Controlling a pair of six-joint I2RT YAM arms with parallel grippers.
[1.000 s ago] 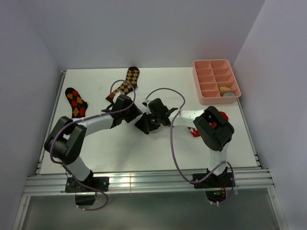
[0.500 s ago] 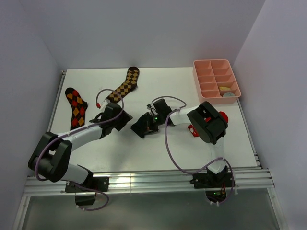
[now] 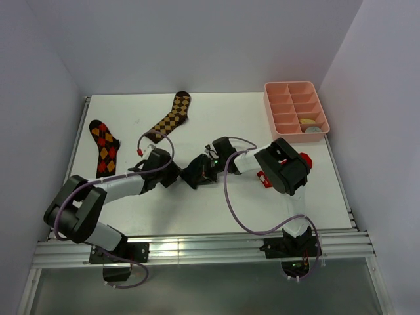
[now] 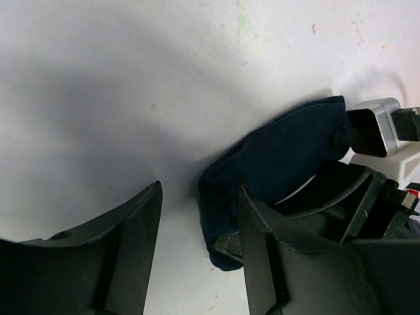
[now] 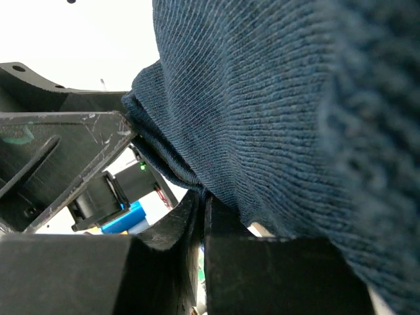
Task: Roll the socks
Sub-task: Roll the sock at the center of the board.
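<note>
Top view: right gripper (image 5: 203, 209) pinches the navy sock (image 4: 282, 157) mid-table (image 3: 216, 207), far from every edge; left gripper (image 4: 199, 210) stands part-open astride its end, bare table around.

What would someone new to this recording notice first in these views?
Both arms meet at mid-table, where the right end effector is shut on a dark navy knitted ankle sock and the open left end effector stands just beside it. A long black argyle sock with red and orange diamonds and a long brown-and-tan checkered sock lie far left. A pink plastic compartment tray sits far right.
</note>
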